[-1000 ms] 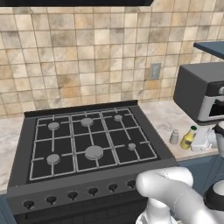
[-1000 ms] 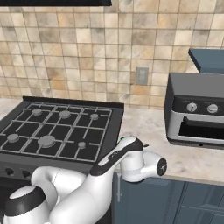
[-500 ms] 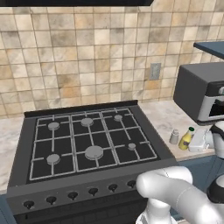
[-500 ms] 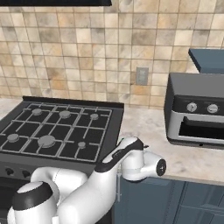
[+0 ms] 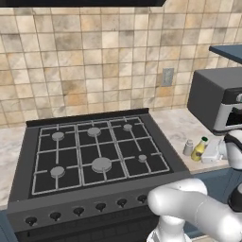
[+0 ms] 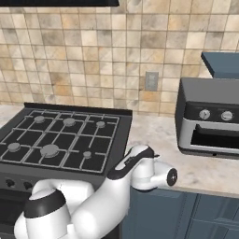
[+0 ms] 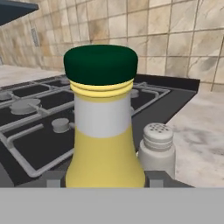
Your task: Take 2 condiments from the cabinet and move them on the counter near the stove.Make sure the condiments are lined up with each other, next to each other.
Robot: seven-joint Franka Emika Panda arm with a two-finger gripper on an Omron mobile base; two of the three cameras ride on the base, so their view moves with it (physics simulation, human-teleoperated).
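Left base view: the yellow bottle (image 5: 199, 149) stands on the counter (image 5: 177, 125) at the stove's (image 5: 94, 153) three o'clock, the shaker (image 5: 188, 147) just beside it at nine o'clock.

Right base view: the arm hides both condiments.

Hand view: the bottle (image 7: 104, 131) sits between the fingertips (image 7: 52, 179), the gripper (image 7: 104, 180) narrowed around it; shaker (image 7: 157, 148) at four o'clock.

bottle (image 7: 104, 144): smooth plastic | shaker (image 7: 157, 148): matt | counter (image 5: 182, 127): marbled stone

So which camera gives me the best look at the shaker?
The hand view: the shaker stands close, its perforated lid clear, beside the bottle. The left base view shows it small by the stove.
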